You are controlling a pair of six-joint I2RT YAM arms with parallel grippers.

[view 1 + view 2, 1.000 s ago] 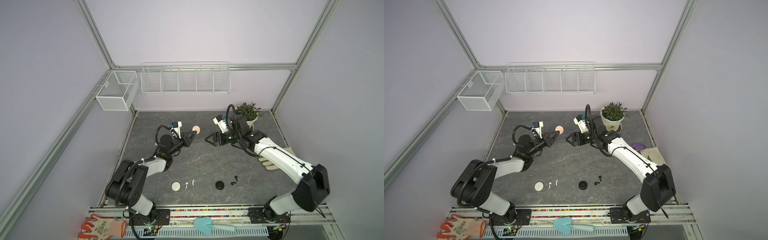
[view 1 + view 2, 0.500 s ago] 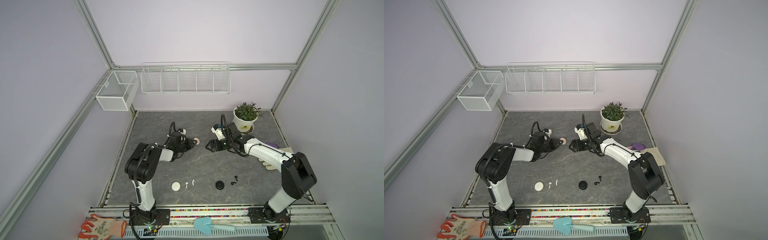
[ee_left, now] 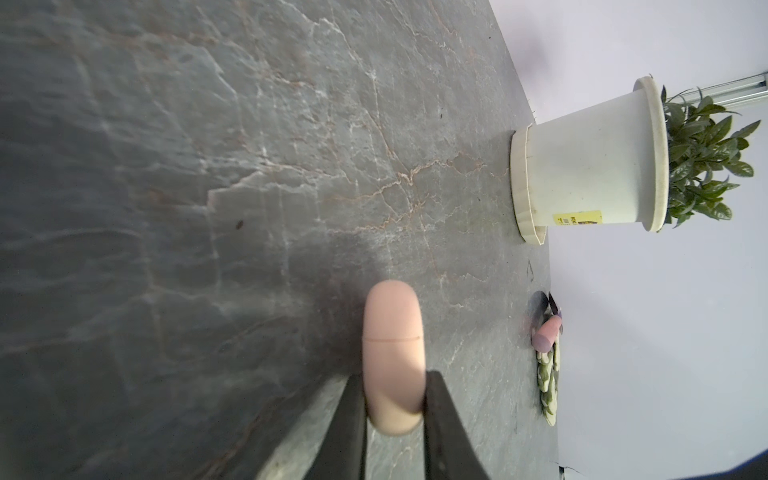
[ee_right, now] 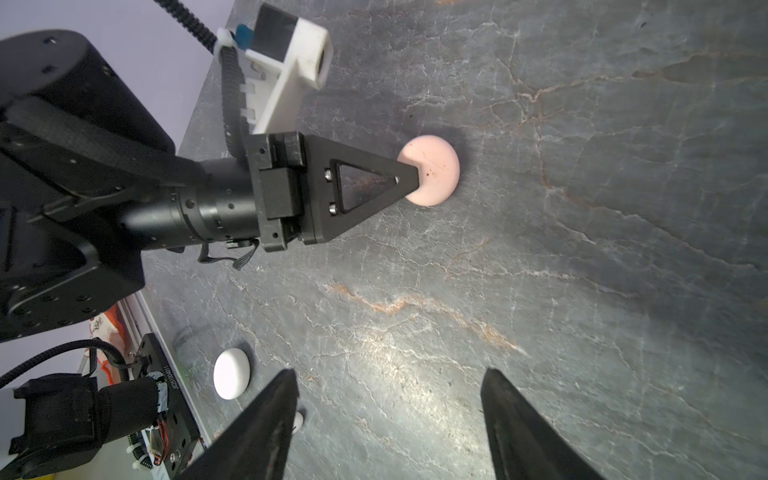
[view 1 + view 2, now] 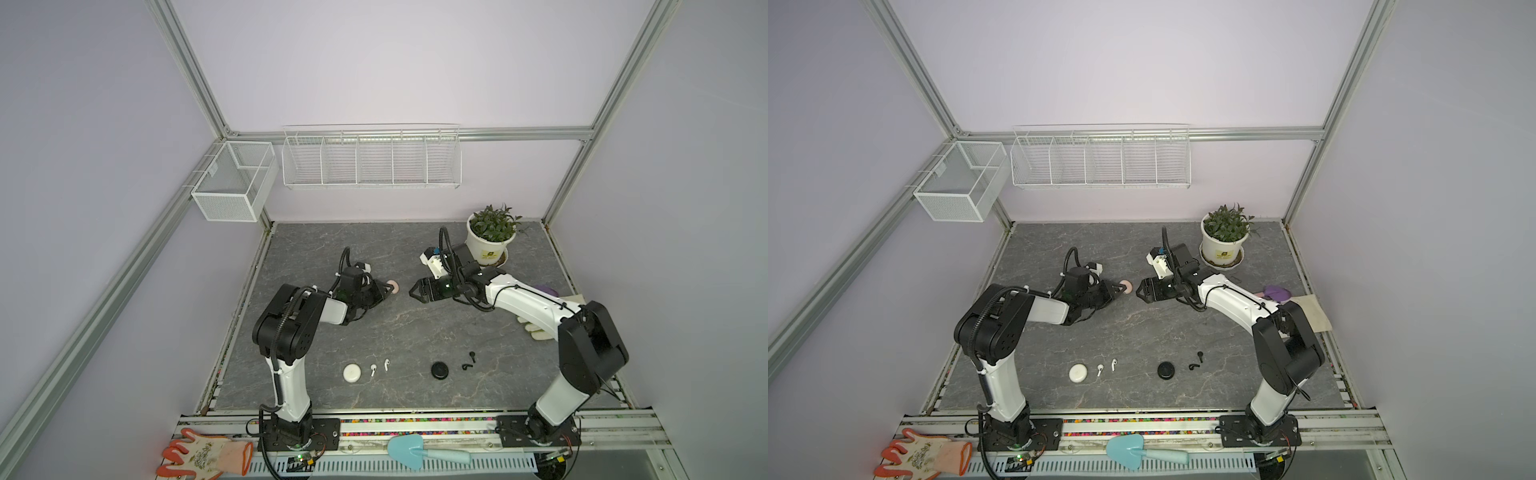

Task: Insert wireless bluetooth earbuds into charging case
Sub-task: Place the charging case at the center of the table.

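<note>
At frame centre, the left claw [image 5: 385, 290] grips a pink case [image 5: 393, 286] at the surface [image 5: 415, 332]. The right claw [image 5: 412, 292] gapes empty beside it, likely to open the lid, while the earbuds [image 5: 373, 369] lie lower centre.

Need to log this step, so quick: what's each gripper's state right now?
Left gripper: closed on the pink case.
Right gripper: open, holding nothing.

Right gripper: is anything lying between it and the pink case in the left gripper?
Nothing: only bare tabletop lies between the right gripper and the pink case held by the left gripper, clearest in the right wrist view.
</note>
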